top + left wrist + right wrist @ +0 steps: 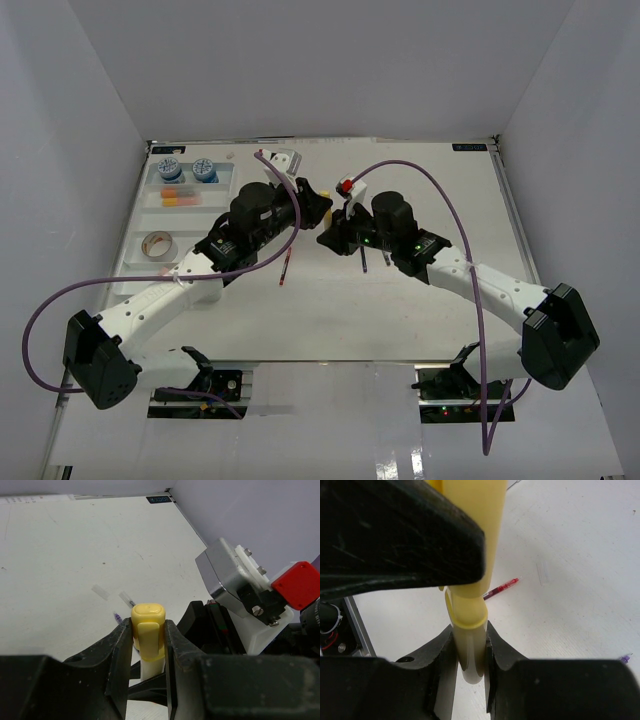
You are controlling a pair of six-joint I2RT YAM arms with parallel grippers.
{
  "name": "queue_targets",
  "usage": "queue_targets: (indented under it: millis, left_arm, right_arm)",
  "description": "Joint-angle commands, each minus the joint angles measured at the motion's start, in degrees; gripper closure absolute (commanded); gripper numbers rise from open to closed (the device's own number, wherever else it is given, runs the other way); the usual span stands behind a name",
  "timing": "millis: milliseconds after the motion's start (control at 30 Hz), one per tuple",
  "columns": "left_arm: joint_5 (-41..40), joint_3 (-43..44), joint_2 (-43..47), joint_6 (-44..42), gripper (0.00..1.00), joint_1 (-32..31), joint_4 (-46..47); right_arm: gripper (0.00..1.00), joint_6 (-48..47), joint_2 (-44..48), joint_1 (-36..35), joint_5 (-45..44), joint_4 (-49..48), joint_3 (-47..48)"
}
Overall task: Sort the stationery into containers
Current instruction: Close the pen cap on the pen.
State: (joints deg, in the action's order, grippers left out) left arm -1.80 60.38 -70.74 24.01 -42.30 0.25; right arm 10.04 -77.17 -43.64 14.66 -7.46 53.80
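White tabletop [400, 300], yellow marker [148, 625], red pen [501, 588].

White tabletop [300, 320] has the flat white tray [150, 213] parked on it. Right of the tray lies a thin red pen [286, 268], and further right a dark pen [363, 262].

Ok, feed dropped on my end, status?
Left hand shut on yellow plastic marker. Right hand shut on same marker. Thin red pen lies loose below.
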Motion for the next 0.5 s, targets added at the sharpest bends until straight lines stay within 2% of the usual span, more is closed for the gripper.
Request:
queue_targets:
  millis: [0, 400, 467]
  left_arm:
    - [0.9, 1.0, 0.3, -0.5, 0.93, -0.3, -1.8]
    - [3.5, 2.6, -1.4, 3.6, 0.95, -0.4, -5.0]
    - [3.6, 2.7, -1.5, 4.1, 0.92, -0.8, -5.5]
  right_arm:
    - [0.92, -1.3, 2.5, 0.1, -0.9, -2.4, 2.1]
    - [0.92, -1.3, 2.0, 0.5, -1.0, -2.6, 4.5]
    - [0.92, -1.3, 2.0, 0.6, -1.0, -2.6, 4.6]
